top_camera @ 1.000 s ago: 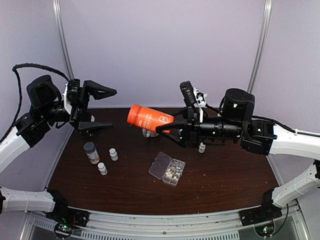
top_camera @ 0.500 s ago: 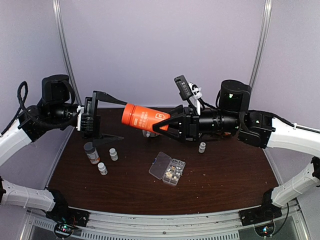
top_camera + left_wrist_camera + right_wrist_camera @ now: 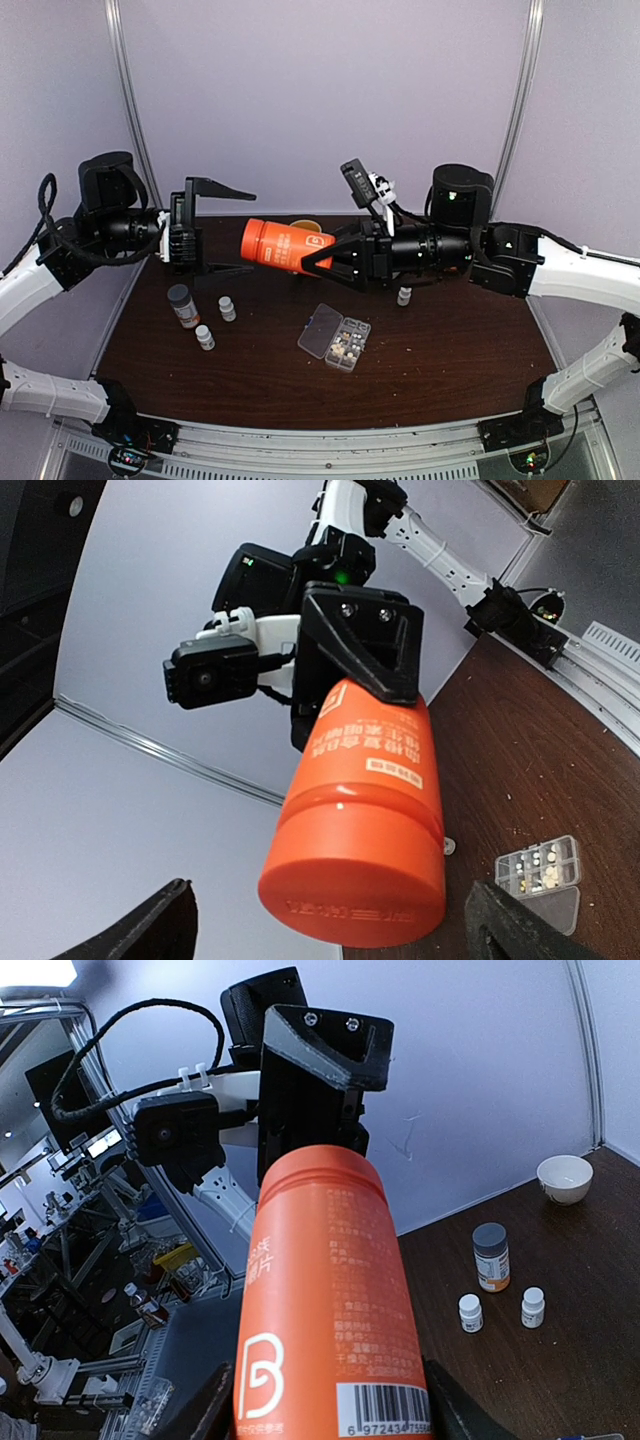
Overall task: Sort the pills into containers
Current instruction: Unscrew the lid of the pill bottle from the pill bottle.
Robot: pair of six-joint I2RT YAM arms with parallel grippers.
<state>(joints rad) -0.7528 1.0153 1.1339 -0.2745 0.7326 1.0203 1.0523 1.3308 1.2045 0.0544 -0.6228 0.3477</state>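
My right gripper [image 3: 320, 252] is shut on a big orange bottle [image 3: 283, 245] and holds it level above the back of the table, cap end to the left. That cap end lies between the spread fingers of my left gripper [image 3: 246, 232], which is open and not touching it. From the left wrist the orange bottle [image 3: 360, 820] points its cap at the camera, and the left gripper [image 3: 335, 932] shows wide dark fingers on each side. The right gripper [image 3: 330, 1422] clamps the orange bottle [image 3: 325, 1300] low on its body. The container lies open on the table, with pills [image 3: 347, 346] in some compartments.
A grey-capped bottle [image 3: 182, 305] and two small white bottles [image 3: 228, 308] [image 3: 205, 337] stand at the left. Another small white bottle [image 3: 404, 295] stands under the right arm. A bowl [image 3: 565, 1178] sits at the back of the table.
The right arm carried the orange bottle leftward and levelled it. The left gripper turned and swung in, so the cap now lies between its open fingers.
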